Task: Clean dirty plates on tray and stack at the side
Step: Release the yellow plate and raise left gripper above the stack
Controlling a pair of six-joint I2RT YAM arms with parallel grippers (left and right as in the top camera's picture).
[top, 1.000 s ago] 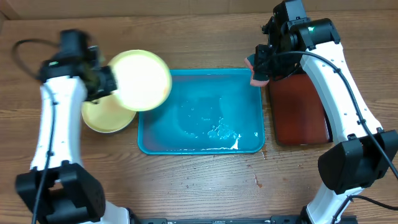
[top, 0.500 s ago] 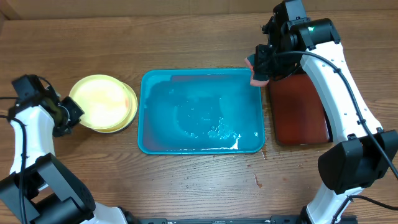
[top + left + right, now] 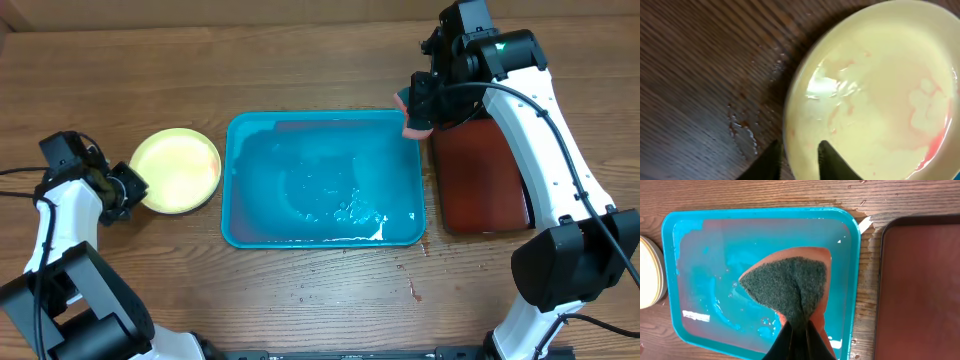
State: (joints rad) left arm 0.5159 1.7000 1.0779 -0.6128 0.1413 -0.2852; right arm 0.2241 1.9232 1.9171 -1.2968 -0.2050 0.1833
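Left gripper [image 3: 125, 190]: sits at 9 o'clock of the plates. Its jaws stand a little apart with the top rim between them, one finger outside and one over the dish. This looks like a slackened hold, leaving the plate to rest on the stack.

Plates [image 3: 178, 170]: stacked on the bare table [image 3: 300, 70] just beside the blue tray's 9 o'clock end and off it, which is the side spot the task asks for. They lie flat with faces up. Being round, they have no long axis. In the left wrist view a faint pink streak [image 3: 930, 125] shows toward 4 o'clock on the top one, so it may not be fully clean.

Blue tray [image 3: 300, 150]: holds no plates, only a wet film. Its long axis runs 9 to 3 o'clock.

Right gripper [image 3: 415, 105]: hangs over the tray's 1 o'clock corner with jaws clamped on a sponge [image 3: 413, 120]. It is probably parked there because nothing is left to scrub.

Red tray [image 3: 480, 180]: lies just beside the blue tray at 3 o'clock, long axis 12 to 6.
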